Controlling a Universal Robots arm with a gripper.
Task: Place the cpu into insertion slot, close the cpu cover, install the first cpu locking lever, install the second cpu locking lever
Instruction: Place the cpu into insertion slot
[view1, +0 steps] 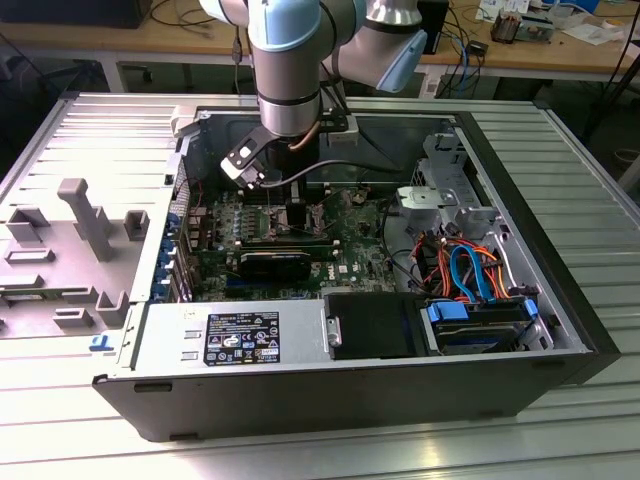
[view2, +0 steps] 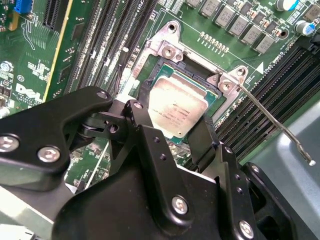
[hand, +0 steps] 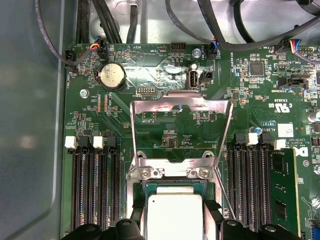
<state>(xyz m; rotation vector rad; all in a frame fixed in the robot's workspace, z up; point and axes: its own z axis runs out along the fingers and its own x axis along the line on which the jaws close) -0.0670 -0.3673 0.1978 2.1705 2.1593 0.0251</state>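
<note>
In both wrist views the cpu (view2: 178, 106) (hand: 173, 214), a small square chip with a dull silver top, sits between my black fingers (view2: 146, 131). My gripper (view2: 175, 119) is shut on its two opposite edges. The chip is level and lies within the frame of the insertion slot (view2: 199, 80) (hand: 172, 186); I cannot tell whether it is fully seated. The cpu cover (hand: 182, 102), a thin metal frame with a square window, stands swung up and open behind the slot. One locking lever (view2: 272, 120) sticks out unlatched beside the slot. In the exterior view my gripper (view1: 288, 197) reaches down into the computer case.
Long black memory slots (hand: 92, 190) (view2: 107, 45) flank the socket on both sides. A coin battery (hand: 110, 76) and cables (hand: 100, 20) lie beyond the cover. The case walls (view1: 330, 340), drive bay (view1: 480, 325) and orange and blue cables (view1: 465, 270) surround the board.
</note>
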